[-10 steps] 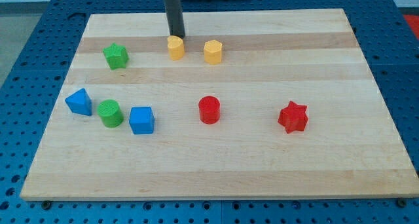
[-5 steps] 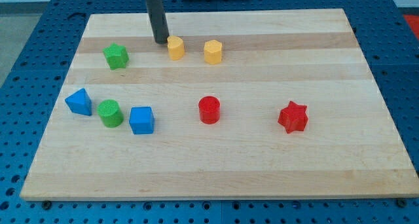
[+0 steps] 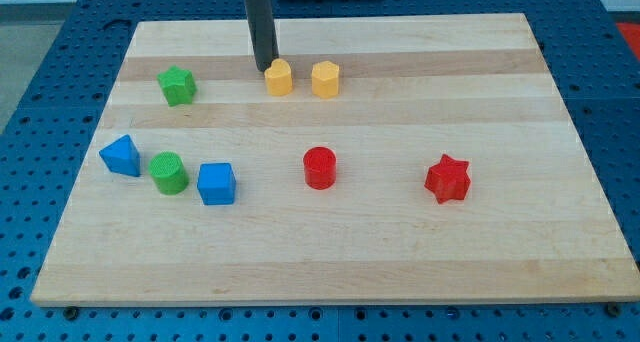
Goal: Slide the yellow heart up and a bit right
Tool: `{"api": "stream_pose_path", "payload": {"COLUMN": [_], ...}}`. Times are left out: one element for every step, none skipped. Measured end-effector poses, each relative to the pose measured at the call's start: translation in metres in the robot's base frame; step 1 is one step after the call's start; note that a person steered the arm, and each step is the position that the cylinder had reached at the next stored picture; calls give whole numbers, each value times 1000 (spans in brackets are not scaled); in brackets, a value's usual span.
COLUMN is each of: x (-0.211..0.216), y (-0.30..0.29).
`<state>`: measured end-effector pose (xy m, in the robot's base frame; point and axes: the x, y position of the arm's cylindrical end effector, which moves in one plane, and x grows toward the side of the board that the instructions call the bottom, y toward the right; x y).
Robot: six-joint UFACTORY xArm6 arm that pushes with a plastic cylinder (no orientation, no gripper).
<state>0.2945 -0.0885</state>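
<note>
The yellow heart lies near the board's top, left of centre. My tip stands just to its upper left, touching or nearly touching its edge. The dark rod rises from there out of the view's top. A yellow hexagon sits close to the heart's right, with a small gap between them.
A green star lies at the upper left. A blue block, a green cylinder and a blue cube form a row at the left. A red cylinder and a red star lie further right on the wooden board.
My tip went from above the heart to its left, then moved right against it. The heart slid a little right and slightly down, closer to the yellow hexagon.
</note>
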Motion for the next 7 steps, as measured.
{"api": "stream_pose_path", "payload": {"x": [0,0,0,6,14,14,14], "y": [6,-11,-29,-42,-43,-30,-4]}}
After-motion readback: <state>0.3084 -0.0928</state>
